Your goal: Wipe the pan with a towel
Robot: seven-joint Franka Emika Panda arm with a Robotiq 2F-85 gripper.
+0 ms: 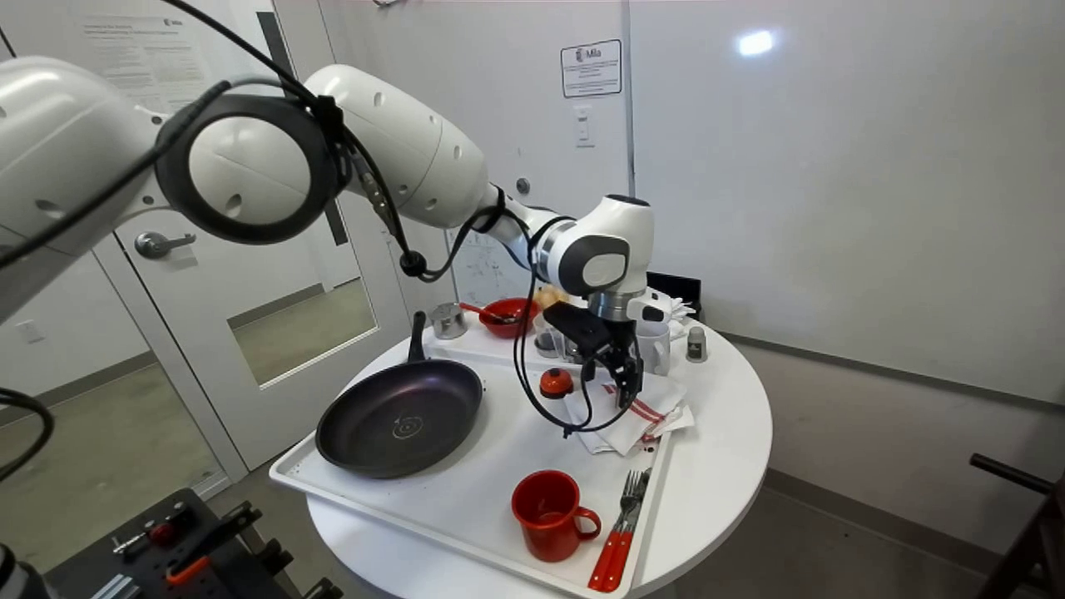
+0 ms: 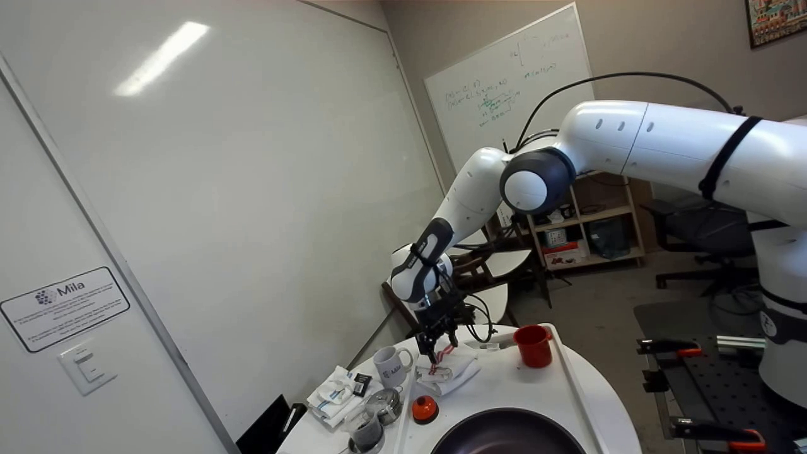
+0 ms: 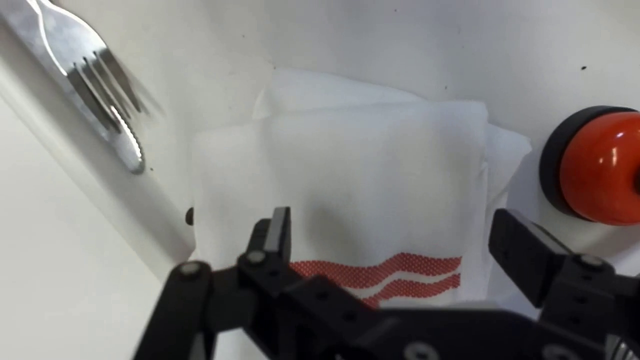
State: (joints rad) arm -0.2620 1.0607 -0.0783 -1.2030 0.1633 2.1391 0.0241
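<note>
A dark frying pan [image 1: 399, 428] rests on the left part of the tray, its black handle [image 1: 417, 337] pointing to the back. In an exterior view only part of the pan [image 2: 507, 435] shows, at the bottom edge. The towel, a folded white cloth [image 1: 620, 441] with red stripes, lies flat at the tray's far corner. My gripper [image 1: 611, 389] points down just over it. Seen from the wrist, the jaws of the gripper [image 3: 395, 242] stand wide apart above the towel [image 3: 370, 160], with nothing gripped. Whether the fingertips touch the cloth, I cannot tell.
An orange-red round-topped item [image 3: 600, 165] sits close beside the towel. On the white tray [image 1: 507, 449] are also a red mug [image 1: 547, 516] and red-handled cutlery [image 1: 616, 532]. Behind stand a white mug [image 2: 392, 367], a red bowl [image 1: 507, 318] and a blue-striped cloth [image 2: 334, 392].
</note>
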